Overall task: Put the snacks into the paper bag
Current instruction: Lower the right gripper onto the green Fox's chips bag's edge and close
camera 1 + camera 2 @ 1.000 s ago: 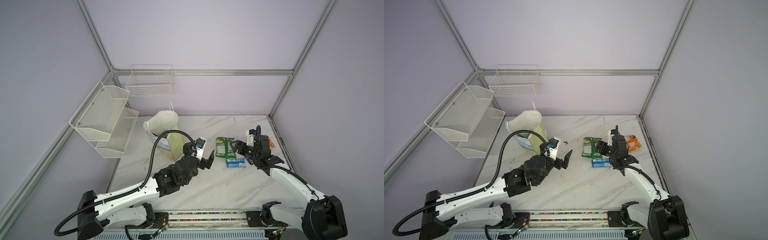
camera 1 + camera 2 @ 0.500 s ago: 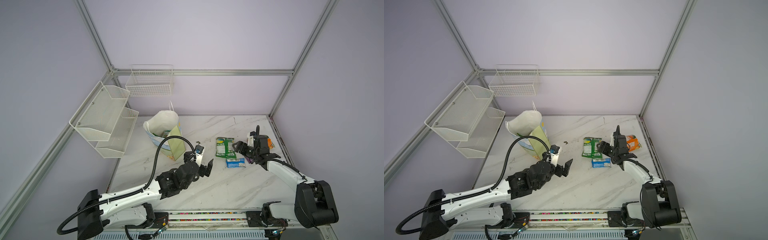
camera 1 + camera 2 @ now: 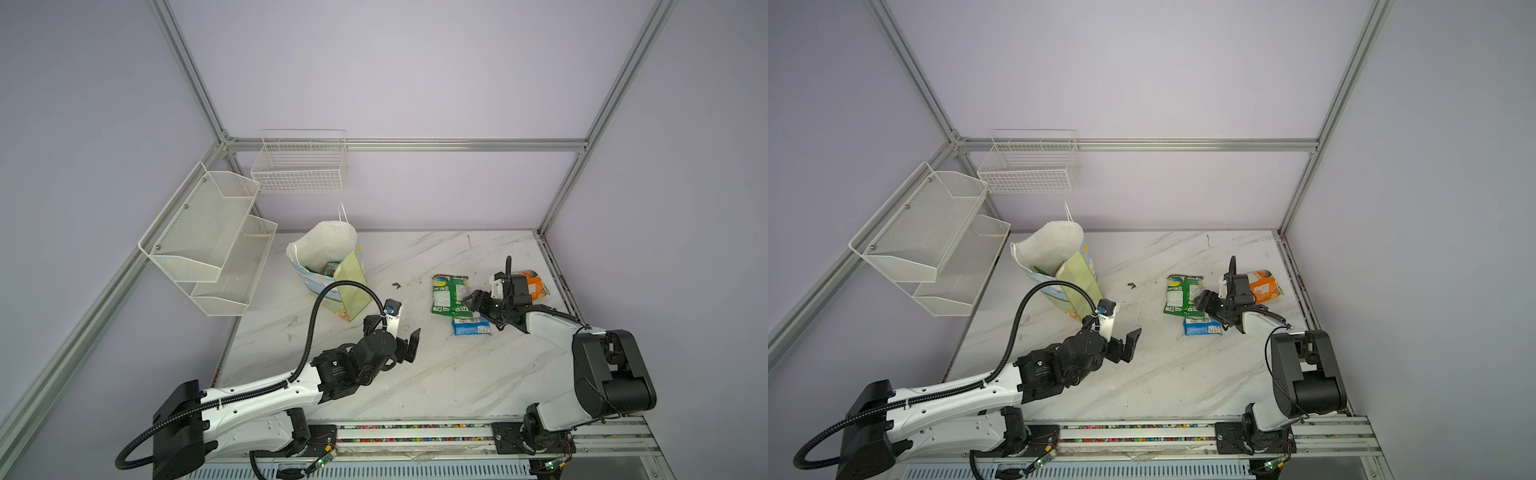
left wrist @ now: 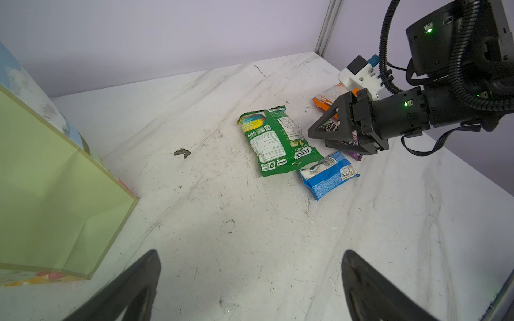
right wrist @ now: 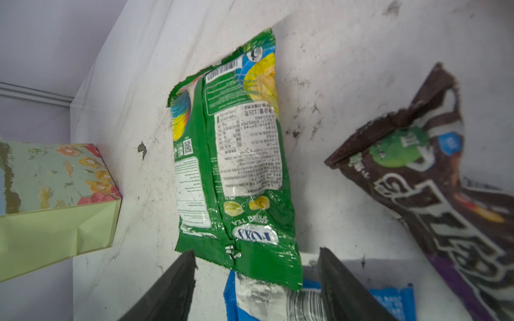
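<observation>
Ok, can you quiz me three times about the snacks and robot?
1. How many snacks lie outside the paper bag? A two, B seven, C four.
2. Where is the blue packet? A inside the bag, B on the table touching the green packet, C on the wall.
3. The left gripper is: A open and empty, B shut on a packet, C hidden.
1 C: green packet, blue packet, orange packet, dark purple wrapper.
2 B: the green packet's edge overlaps it.
3 A: jaws wide, nothing between.
</observation>
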